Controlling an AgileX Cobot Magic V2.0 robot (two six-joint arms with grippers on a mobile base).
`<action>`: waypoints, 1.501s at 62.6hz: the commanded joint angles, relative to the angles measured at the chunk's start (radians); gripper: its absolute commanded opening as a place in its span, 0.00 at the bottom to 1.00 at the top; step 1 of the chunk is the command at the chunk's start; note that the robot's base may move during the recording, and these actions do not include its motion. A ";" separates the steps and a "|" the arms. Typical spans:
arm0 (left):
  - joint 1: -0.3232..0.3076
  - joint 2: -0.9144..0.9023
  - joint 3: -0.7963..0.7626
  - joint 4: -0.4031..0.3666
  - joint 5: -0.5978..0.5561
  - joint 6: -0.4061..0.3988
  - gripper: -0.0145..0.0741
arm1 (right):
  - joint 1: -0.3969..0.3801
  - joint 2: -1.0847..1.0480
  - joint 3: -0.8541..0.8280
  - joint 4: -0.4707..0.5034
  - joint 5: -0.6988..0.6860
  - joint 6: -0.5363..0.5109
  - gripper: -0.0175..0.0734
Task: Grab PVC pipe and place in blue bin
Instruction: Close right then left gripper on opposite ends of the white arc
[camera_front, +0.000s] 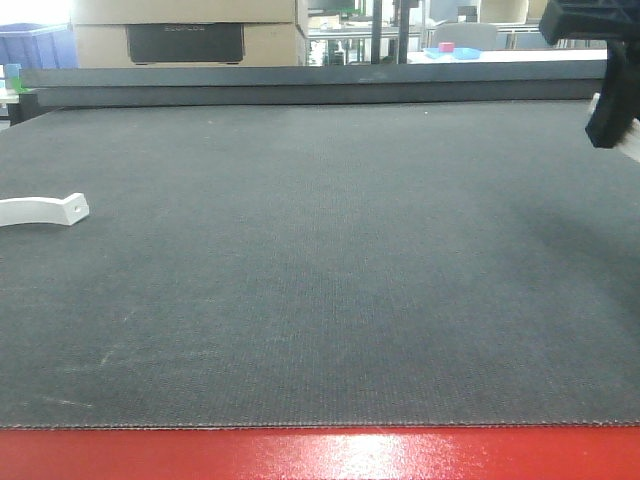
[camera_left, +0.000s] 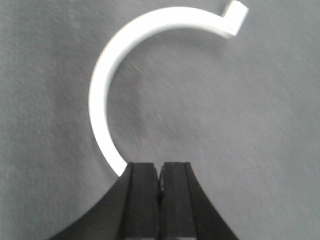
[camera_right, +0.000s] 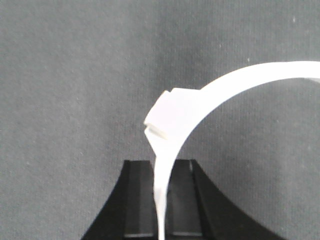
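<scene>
Insp. notes:

1. Surface: dark grey mat (camera_front: 330, 280), red edge (camera_front: 320, 455) along the near side.
2. Pipe (camera_front: 40, 210): white, curved, lying flat on the mat at far L of the front view and partly cut off by the frame. Blunt end points R. In the L wrist view the pipe (camera_left: 98, 100) reads as an open C shape with a squared tab (camera_left: 235, 12) at its far end.
3. L gripper (camera_left: 160, 167): jaws pressed together, nothing seen between them. The near end of the pipe meets the outer edge of the L-side finger (camera_left: 142, 195). Contact vs. overlap can't be told.
4. R gripper (camera_right: 160, 165): jaws pinching a second pipe (camera_right: 180, 117), a white arc of the same kind. A thin strip of it runs down between the pads, and a blocky tab sits just above the fingertips. The rest curves off to the R, clear of the mat.
5. Front view: R gripper (camera_front: 612, 120) is raised at the upper R, well apart from the pipe at L. A bit of the second pipe (camera_front: 628, 148) shows at its lower edge.
6. Background: blue crate (camera_front: 40, 45) at the upper L, beyond the mat.
</scene>
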 joint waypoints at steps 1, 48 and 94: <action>0.043 0.052 -0.044 -0.020 0.025 0.020 0.04 | 0.003 -0.009 -0.004 -0.009 0.003 -0.008 0.01; 0.084 0.262 -0.042 -0.014 -0.104 0.104 0.49 | 0.003 -0.009 -0.004 -0.009 -0.029 -0.008 0.01; 0.084 0.324 -0.040 -0.015 -0.111 0.099 0.04 | 0.003 -0.009 -0.004 -0.009 -0.022 -0.008 0.01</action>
